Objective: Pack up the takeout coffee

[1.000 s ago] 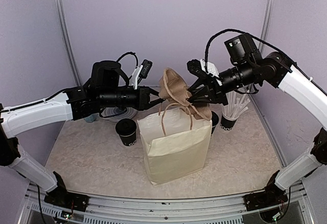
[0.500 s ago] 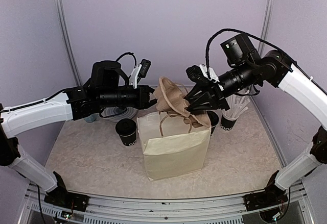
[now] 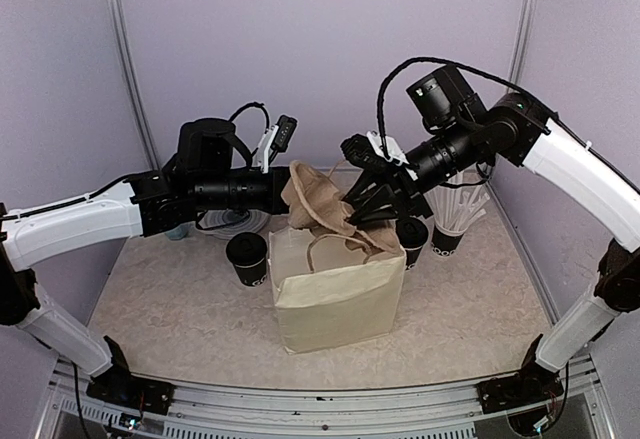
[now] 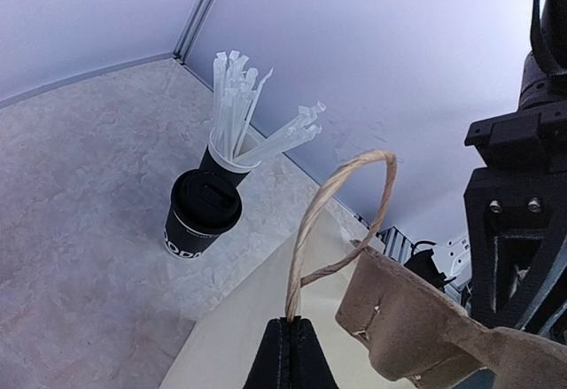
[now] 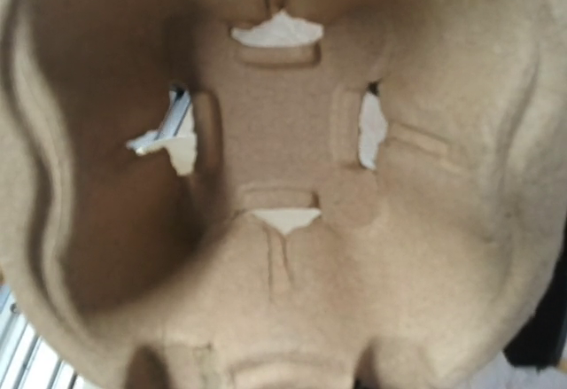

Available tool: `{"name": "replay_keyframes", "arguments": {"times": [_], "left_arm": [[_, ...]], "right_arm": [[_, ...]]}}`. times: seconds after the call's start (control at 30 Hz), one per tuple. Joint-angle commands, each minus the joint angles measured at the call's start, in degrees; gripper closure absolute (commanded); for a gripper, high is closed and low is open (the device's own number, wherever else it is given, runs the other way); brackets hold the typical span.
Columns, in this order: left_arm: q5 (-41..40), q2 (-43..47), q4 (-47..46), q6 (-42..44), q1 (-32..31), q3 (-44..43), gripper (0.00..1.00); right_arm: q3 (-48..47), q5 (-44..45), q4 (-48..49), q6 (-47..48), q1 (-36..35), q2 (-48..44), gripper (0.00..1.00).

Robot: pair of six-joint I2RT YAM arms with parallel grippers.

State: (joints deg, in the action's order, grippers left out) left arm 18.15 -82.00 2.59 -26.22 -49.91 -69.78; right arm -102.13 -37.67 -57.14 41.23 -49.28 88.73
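Note:
A cream paper bag (image 3: 335, 294) stands mid-table. My left gripper (image 3: 291, 191) is shut on its twine handle (image 4: 332, 198), the fingertips (image 4: 280, 353) pressed together. My right gripper (image 3: 366, 197) is shut on a brown pulp cup carrier (image 3: 320, 202), holding it tilted over the bag's open mouth. The carrier fills the right wrist view (image 5: 283, 185) and hides that gripper's fingers. One lidded black coffee cup (image 3: 247, 257) stands left of the bag. The other (image 3: 411, 238) stands behind the bag's right side and shows in the left wrist view (image 4: 202, 212).
A black cup of white straws (image 3: 449, 227) stands at the back right, just behind the second coffee cup (image 4: 232, 136). A small blue cup (image 3: 178, 231) and a stack of clear round lids or plates lie under my left arm. Purple walls close in the back and sides.
My right gripper has carried the cup carrier left and down onto the bag's mouth. The bag's top has shifted left with it. My left gripper has held its place on the handle.

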Motion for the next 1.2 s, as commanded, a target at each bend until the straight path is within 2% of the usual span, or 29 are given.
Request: {"name": "replay_keyframes", "arguments": {"times": [0.0,0.37,0.6,0.83,1.17], "left_arm": [[1.4,0.5,-2.2,-0.2,-0.1,0.6,1.0],[2.0,0.3,-1.8,-0.2,0.3,0.8,1.0],[2.7,0.5,-2.0,-0.3,0.6,1.1,1.0],[3.4,0.5,-2.0,-0.3,1.0,1.0,1.0],[5.8,-0.5,-4.0,-0.7,1.2,1.0,1.0]], "right_arm": [[-3.5,-1.1,-2.0,1.5,-1.6,0.1,0.82],[-3.4,-0.5,-1.9,1.6,-1.6,1.7,0.82],[-0.3,1.7,-0.7,0.1,-1.6,1.6,0.83],[1.0,5.4,-3.2,2.6,-1.6,1.2,0.83],[-3.3,10.2,-5.4,0.3,-1.6,4.0,0.82]]}}
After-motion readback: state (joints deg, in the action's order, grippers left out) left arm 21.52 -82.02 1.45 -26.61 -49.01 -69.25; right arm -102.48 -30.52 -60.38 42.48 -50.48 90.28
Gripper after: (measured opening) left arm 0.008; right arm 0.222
